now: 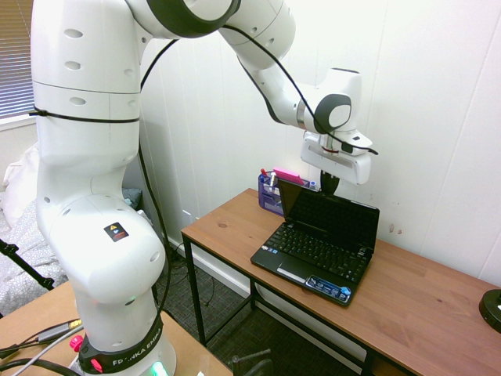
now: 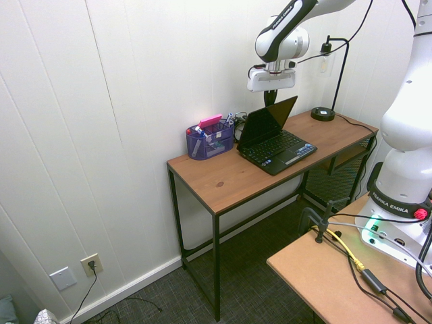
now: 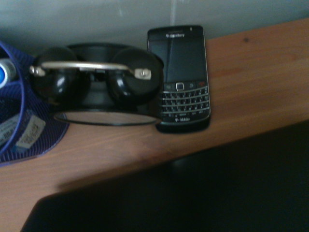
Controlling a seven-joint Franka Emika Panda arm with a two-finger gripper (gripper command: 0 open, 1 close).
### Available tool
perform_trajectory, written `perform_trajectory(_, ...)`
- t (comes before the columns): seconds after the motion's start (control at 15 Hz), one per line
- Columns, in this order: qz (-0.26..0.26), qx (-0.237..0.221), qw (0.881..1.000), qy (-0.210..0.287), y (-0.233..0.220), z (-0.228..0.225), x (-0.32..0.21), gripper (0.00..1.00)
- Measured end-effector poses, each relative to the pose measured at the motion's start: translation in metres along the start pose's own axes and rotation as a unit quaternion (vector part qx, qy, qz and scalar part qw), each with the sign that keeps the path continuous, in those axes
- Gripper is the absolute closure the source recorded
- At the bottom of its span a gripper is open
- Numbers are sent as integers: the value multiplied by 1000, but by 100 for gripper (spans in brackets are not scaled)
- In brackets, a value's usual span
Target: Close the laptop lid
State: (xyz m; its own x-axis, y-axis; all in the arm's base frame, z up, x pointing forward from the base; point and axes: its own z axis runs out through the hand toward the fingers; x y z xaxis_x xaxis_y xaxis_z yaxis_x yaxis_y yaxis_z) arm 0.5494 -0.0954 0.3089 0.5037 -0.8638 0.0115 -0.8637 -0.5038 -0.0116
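Purple pen box (image 2: 210, 140), beside open laptop (image 2: 277, 145), on counter (image 2: 223, 185). Black phone (image 3: 180, 79), behind lid (image 3: 193, 188). Pincer (image 2: 270, 98), closed, behind lid.

Count by kind. Laptops: one (image 1: 313, 258), with one lid (image 1: 329, 215) and one keyboard (image 1: 313, 247). Phones: one (image 3: 183, 60). Clocks: one (image 3: 99, 107), carrying two bells (image 3: 57, 87). Pen holders: one (image 2: 210, 145), mesh; one bright pink item (image 2: 210, 121) at its top, the pens inside too jumbled for a sure tally. Desk lamps: one (image 2: 343, 74). Laptop-bearing tabletops: one (image 2: 223, 185). Robot arms: one (image 1: 98, 157), with one pincer (image 2: 271, 101). Low on the wall, one outlet (image 2: 90, 264) and one pale plate (image 2: 63, 278). Window blinds: one (image 1: 16, 63), partly in view.
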Motion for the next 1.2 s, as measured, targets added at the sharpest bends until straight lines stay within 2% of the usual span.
perform_trajectory(0.4,18,-18,1000,-17,36,35,-13,100)
perform_trajectory(1.2,51,-24,997,-55,72,114,-38,100)
